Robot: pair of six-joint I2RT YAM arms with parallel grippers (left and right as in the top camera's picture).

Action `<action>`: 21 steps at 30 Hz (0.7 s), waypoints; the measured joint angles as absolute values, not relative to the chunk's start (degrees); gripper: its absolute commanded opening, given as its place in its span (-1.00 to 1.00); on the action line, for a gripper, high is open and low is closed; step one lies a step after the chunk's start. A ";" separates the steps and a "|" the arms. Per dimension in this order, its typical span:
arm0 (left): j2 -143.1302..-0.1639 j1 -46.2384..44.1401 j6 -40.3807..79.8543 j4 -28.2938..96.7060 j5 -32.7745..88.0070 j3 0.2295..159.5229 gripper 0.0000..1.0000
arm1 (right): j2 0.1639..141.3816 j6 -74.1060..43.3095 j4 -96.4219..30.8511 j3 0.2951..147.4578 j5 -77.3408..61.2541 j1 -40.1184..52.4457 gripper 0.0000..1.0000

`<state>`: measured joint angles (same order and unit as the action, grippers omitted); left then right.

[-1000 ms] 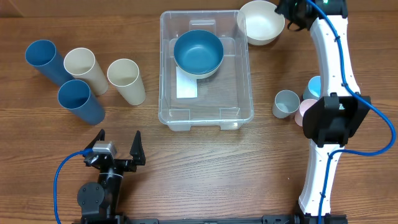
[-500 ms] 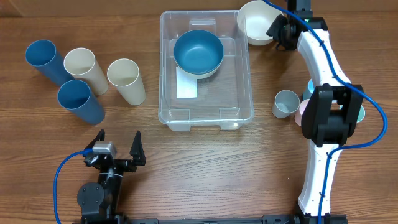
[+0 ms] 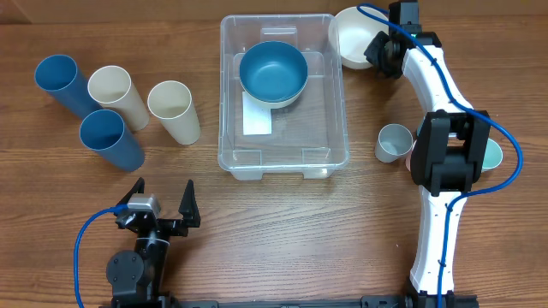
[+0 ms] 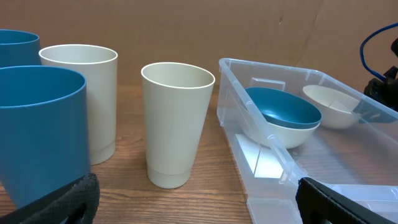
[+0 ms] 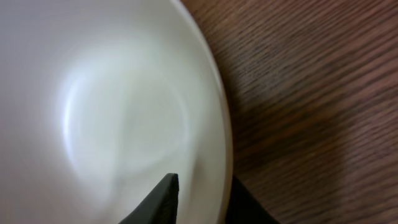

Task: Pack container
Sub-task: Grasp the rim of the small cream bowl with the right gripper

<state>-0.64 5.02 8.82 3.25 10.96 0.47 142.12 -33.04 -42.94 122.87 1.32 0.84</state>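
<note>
Clerk: container (image 3: 312, 120), location, handling?
Checker: desk middle, near far edge; likely light, stiff, slick; lift by rim. Right gripper (image 3: 379, 53) astride white bowl (image 3: 349, 38) rim, clamp unclear; left gripper (image 3: 163, 193) spread.

You've got the container (image 3: 224, 103) mid-table. Two nested bowls sit in its far half, over the far end of the label (image 3: 257, 121) on its floor. A third bowl (image 3: 349, 38) is outside, at the container's far right corner; touching or not, can't tell. Your right gripper (image 3: 383, 53) straddles that bowl's right rim, one finger (image 5: 158, 202) inside, one outside. Four tall cups (image 3: 116, 92) stand upright, clustered well left of the container. The small cups (image 3: 394, 142) sit right of it, partly under the right arm (image 3: 445, 77). Your left gripper (image 3: 163, 205) is front left, apart from everything.
</note>
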 measured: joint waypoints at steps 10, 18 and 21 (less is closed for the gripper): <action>-0.64 5.02 8.82 3.25 10.98 0.45 1.00 | 142.12 -33.45 -45.69 122.96 1.37 0.69 -0.93; -0.64 5.02 8.82 3.25 10.96 0.47 1.00 | 142.12 -32.62 -53.95 127.15 0.43 -1.63 -0.93; -0.64 5.02 8.82 3.25 10.96 0.47 1.00 | 142.04 -31.46 -57.14 131.59 0.49 -3.44 -0.92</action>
